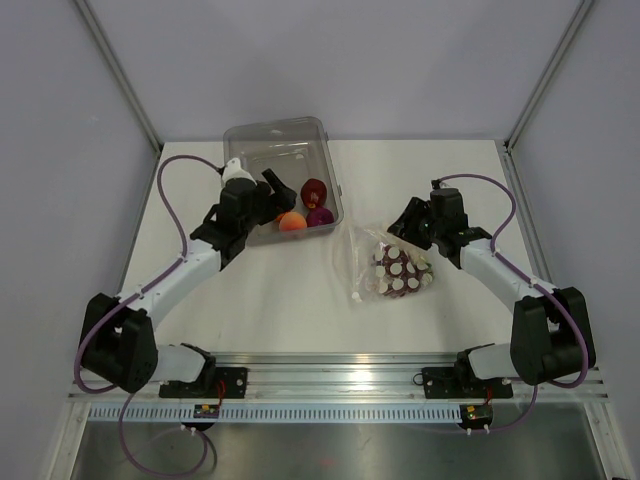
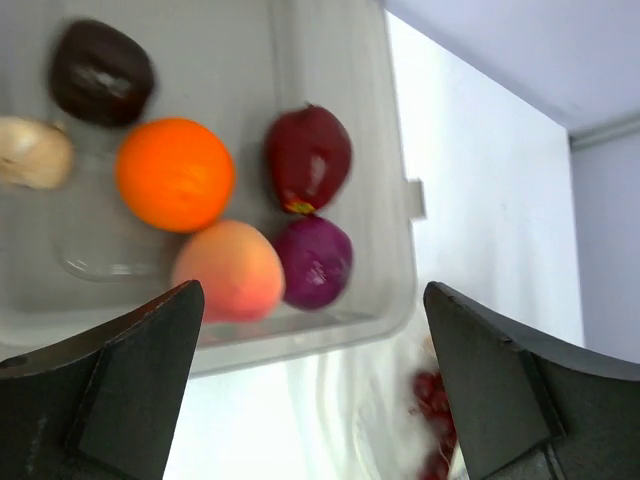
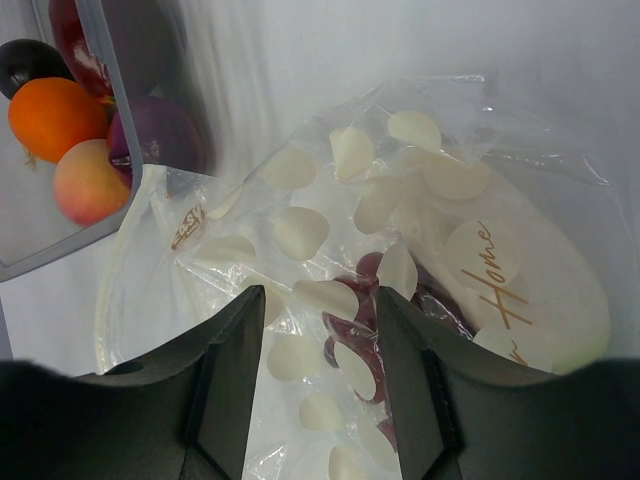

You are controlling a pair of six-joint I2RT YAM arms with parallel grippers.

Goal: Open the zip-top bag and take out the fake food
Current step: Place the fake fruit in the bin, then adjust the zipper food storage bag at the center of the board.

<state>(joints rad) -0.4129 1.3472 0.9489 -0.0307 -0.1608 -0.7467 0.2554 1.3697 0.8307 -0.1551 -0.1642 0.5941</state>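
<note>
White worktop (image 1: pixel 270 300), walled on left, right and far sides. Clear rigid bin (image 1: pixel 300 135) sits at far edge, left of centre. Dotted zip-top bag (image 1: pixel 388 268) lies crumpled right of centre, just beside bin's near right corner. Metal rail (image 1: pixel 340 365) runs along near edge.

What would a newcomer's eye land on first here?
The bright orange round plastic fruit jumps out, lying with darker pieces in the clear rigid plastic bin at the far middle of the table. Right of the bin lies the clear white-dotted zip-top bag, with dark red grapes inside.
</note>
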